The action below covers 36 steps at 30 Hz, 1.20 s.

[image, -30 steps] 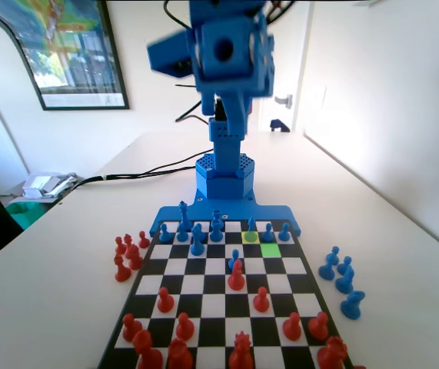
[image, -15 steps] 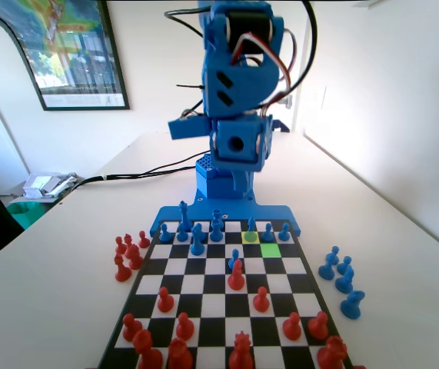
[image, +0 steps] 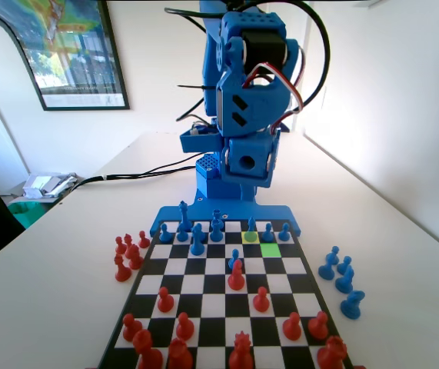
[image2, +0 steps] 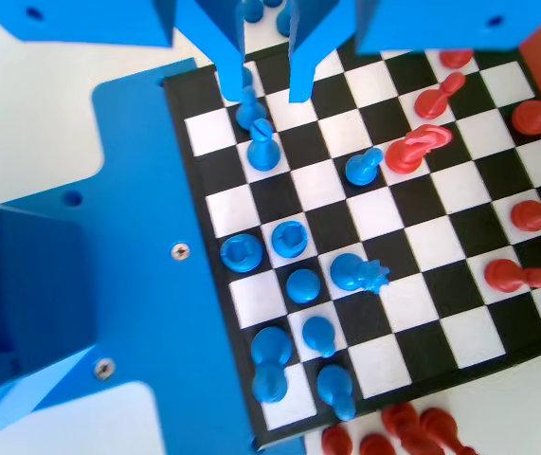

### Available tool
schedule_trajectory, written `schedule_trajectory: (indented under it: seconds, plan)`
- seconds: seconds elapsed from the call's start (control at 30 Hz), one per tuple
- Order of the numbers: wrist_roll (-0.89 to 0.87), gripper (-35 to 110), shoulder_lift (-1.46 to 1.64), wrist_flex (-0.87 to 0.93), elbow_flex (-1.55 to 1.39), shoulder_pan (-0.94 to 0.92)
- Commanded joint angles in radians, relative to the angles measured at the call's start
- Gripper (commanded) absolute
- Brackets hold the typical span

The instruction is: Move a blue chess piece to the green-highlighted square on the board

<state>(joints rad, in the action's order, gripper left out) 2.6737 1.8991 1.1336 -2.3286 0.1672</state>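
Task progress: not yet begun in any visible sense. I judge the whole job remains: grasp, lift, carry, set down.

Target square: the bright lime-green highlighted square (image: 270, 250) sits in the third rank from my base in the fixed view, towards the right of the board. Nothing stands on it.

Piece to move: the small blue plastic bishop with slotted head and flared base (image: 251, 230) stands on the pale yellow square (image: 251, 237) in the second rank, diagonally adjoining the green one. It is upright and untouched.

My gripper: the blue two-finger gripper (image2: 266, 93) hangs over the board's near ranks in the wrist view, jaws spread, with nothing between them. The jaw tips hover above blue pieces and are not closed on any of them.

Board: the flat black-and-white chequered chessboard with thin dark border (image: 213, 305) lies flat against my base plate. It carries blue pieces in the ranks by my base and red plastic pieces (image: 237, 277) towards the camera end.

Off-board groups: a cluster of blue pieces (image: 340, 278) stands on the white table (image: 58, 261) to the right of the board in the fixed view; a cluster of red ones (image: 127, 254) to the left.

Containers: there are no trays, boxes or bins.

Remaining: descend over the bishop, close, transfer one square diagonally. Neighbouring blue pieces stand close, so I judge knocking one over to be the main risk.
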Motion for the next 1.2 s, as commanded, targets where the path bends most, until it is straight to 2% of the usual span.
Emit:
schedule_trajectory:
  seconds: [0.0,0.47,1.17]
  plan:
    - [0.008,9,0.003,-0.04,-0.006,0.023]
    - [0.0,9,-0.058,-0.215,-0.095,0.034]
    - [0.003,9,-0.089,-0.376,-0.192,0.052]
